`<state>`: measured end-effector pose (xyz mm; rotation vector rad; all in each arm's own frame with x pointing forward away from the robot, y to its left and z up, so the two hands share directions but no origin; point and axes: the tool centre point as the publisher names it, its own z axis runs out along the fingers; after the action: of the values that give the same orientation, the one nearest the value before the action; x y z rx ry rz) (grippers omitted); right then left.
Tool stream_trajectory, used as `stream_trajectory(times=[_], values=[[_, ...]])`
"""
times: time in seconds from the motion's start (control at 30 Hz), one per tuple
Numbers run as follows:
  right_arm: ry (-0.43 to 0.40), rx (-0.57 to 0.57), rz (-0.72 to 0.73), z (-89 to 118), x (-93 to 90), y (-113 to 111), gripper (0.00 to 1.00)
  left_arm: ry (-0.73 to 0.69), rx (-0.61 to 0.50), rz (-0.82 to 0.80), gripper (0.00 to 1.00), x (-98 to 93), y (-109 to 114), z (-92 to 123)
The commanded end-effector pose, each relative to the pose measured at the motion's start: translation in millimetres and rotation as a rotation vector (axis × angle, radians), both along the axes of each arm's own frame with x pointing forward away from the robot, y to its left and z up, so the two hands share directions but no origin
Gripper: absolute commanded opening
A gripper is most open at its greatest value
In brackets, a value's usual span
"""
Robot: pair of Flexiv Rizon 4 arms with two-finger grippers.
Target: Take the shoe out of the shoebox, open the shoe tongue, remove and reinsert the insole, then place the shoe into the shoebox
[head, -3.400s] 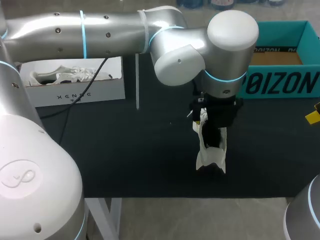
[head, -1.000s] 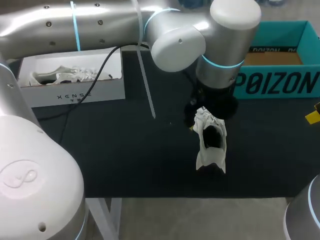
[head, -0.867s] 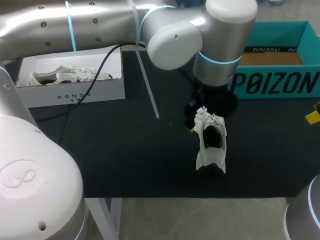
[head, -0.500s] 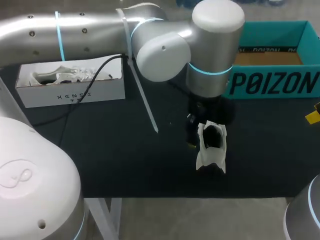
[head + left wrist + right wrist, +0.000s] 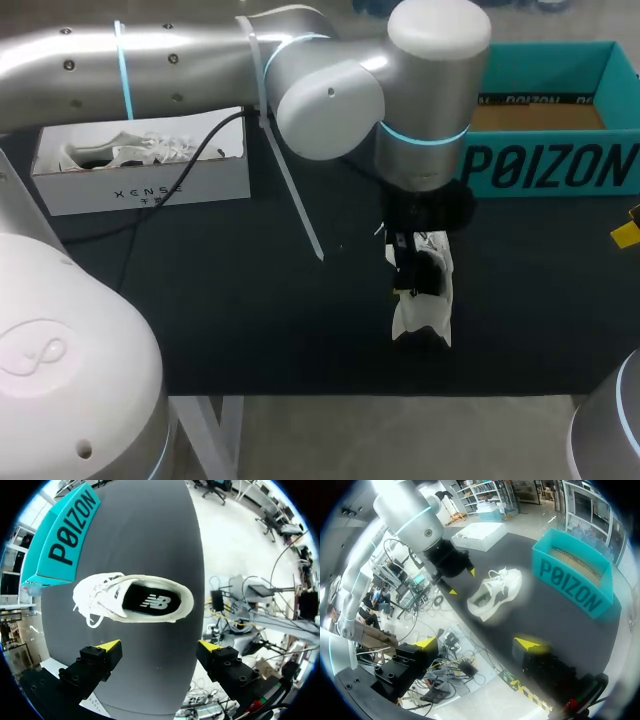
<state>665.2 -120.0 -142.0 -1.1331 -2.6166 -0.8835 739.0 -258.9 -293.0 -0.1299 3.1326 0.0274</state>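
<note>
One shoe [image 5: 422, 315] sits at the shoebox's [image 5: 550, 165] seven o'clock, so our wide-open left gripper [image 5: 159, 645] must, we judge, drop and pinch its insole.

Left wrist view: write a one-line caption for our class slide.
Open yellow-tipped left gripper above a white lace-up sneaker on the dark table, teal cardboard shoebox near its toe.

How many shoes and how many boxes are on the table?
Shoes: 2 (white shoe on the black mat, second shoe inside the white box)
Boxes: 2 (white box, teal box)
Total: 4
</note>
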Motion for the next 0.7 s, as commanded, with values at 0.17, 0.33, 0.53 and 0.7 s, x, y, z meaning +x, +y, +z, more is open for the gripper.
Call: stream_trajectory(times=[0.17, 0.33, 0.53, 0.7], values=[[0.003, -0.002, 0.001, -1, 1.3, 0, 1.0, 0.022, 0.059, 0.082, 1.0, -10.8, -27, -16], [0.003, -0.002, 0.001, -1, 1.3, 0, 1.0, 0.02, 0.047, 0.067, 1.0, -22.1, -40, -25], [0.003, -0.002, 0.001, -1, 1.3, 0, 1.0, 0.049, 0.029, 0.072, 1.0, -31.8, -45, -34], [0.003, -0.002, 0.001, -1, 1.3, 0, 1.0, 0.071, 0.027, 0.078, 1.0, -37.8, -46, -44]])
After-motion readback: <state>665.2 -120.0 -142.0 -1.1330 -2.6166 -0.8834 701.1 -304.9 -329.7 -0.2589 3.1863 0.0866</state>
